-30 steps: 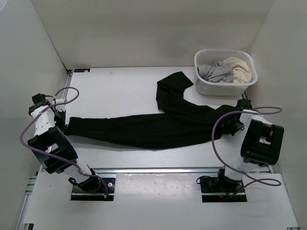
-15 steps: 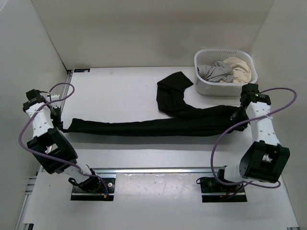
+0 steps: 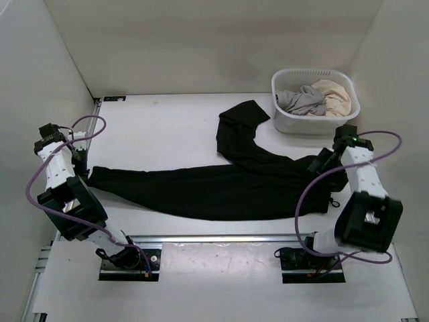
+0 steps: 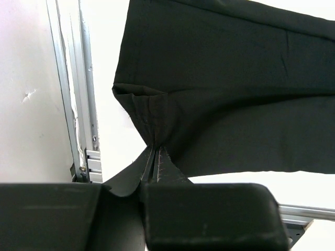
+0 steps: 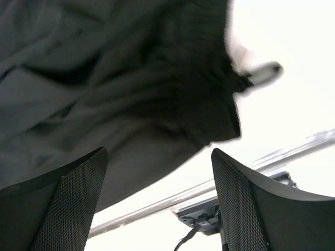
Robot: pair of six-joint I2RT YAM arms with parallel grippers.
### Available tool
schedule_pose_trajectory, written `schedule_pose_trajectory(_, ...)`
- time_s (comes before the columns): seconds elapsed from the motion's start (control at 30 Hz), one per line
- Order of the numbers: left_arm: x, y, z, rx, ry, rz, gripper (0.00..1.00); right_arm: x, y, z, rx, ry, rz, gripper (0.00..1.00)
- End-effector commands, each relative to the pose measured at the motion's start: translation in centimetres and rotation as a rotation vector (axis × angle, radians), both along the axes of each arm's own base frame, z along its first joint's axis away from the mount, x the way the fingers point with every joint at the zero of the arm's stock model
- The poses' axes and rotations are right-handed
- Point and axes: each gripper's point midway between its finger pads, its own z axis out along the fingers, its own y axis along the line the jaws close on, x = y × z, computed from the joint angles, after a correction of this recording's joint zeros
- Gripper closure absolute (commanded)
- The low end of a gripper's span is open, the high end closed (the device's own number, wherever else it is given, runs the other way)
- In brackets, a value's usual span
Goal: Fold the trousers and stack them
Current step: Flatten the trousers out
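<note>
Left gripper (image 4: 153,162) clamped on the left hem of the trousers (image 3: 221,191), right gripper (image 5: 157,157) spread wide and empty; the crooked far leg risks a skewed fold.

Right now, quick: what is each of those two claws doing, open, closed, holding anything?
Left gripper: closed, pinching the edge of the black trousers.
Right gripper: open, holding nothing; the trousers lie just ahead of it.

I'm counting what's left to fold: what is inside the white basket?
A crumpled grey garment and a beige garment lie in the basket. Whatever is beneath them is covered. The trousers are outside it, on the table.
</note>
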Motion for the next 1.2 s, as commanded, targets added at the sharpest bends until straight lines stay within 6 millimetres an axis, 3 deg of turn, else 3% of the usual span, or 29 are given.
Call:
schedule_pose_trajectory(0.0,0.3,-0.1,0.9,0.005,-0.032,-0.005,0.86,-4.1,-1.0,0.8,-0.035,0.03,-0.189,0.16)
schedule_pose_trajectory(0.13,0.2,-0.4,0.3,-0.014,-0.02,-0.008,0.86,-7.6,-0.8,-0.2,-0.024,0.062,-0.399,0.16)
schedule_pose_trajectory(0.3,-0.5,-0.7,-0.8,-0.021,0.009,-0.004,0.86,-8.7,-0.1,-1.6,-0.012,0.055,-0.491,0.21)
schedule_pose_trajectory(0.5,-0.6,-0.7,-2.0,-0.039,0.036,-0.004,0.86,-5.4,-0.9,-3.3,0.008,-0.001,-0.519,0.21)
schedule_pose_trajectory(0.63,-0.3,-0.1,-1.7,-0.017,0.038,0.002,0.86,-4.7,-1.3,-5.5,0.0,0.061,-0.521,0.22)
schedule_pose_trajectory(0.73,-0.3,0.3,-1.2,0.003,0.04,0.008,0.86,-3.7,-1.0,-7.1,0.037,0.083,-0.516,0.42)
schedule_pose_trajectory(0.77,0.0,0.5,-0.8,0.01,0.03,0.008,0.86,-3.4,-1.1,-7.1,0.036,0.072,-0.516,0.67)
schedule_pose_trajectory(0.8,0.0,0.5,-0.8,0.01,0.03,0.008,0.86,-3.6,-1.2,-7.4,0.026,0.086,-0.517,0.77)
schedule_pose_trajectory(0.9,0.4,1.0,0.0,0.029,0.018,0.011,0.86,-3.2,-3.0,-6.8,0.003,0.066,-0.572,1.0)
schedule_pose_trajectory(0.97,1.8,1.6,1.9,0.049,-0.043,0.006,0.86,-0.6,-4.7,-4.5,-0.014,-0.022,-0.539,1.0)
schedule_pose_trajectory(1.03,3.2,2.2,3.6,0.068,-0.095,0.001,0.86,0.6,-6.0,-1.8,-0.06,-0.043,-0.509,1.0)
schedule_pose_trajectory(1.07,3.4,2.3,4.1,0.065,-0.09,0.001,0.86,2.5,-7.3,1.4,-0.097,-0.116,-0.481,1.0)
schedule_pose_trajectory(1.1,4.1,2.6,5.7,0.081,-0.129,-0.002,0.86,2.4,-8.3,2.5,-0.116,-0.122,-0.497,1.0)
schedule_pose_trajectory(1.17,4.1,2.7,6.0,0.086,-0.127,-0.013,0.86,1.6,-8.3,3.6,-0.081,-0.124,-0.512,1.0)
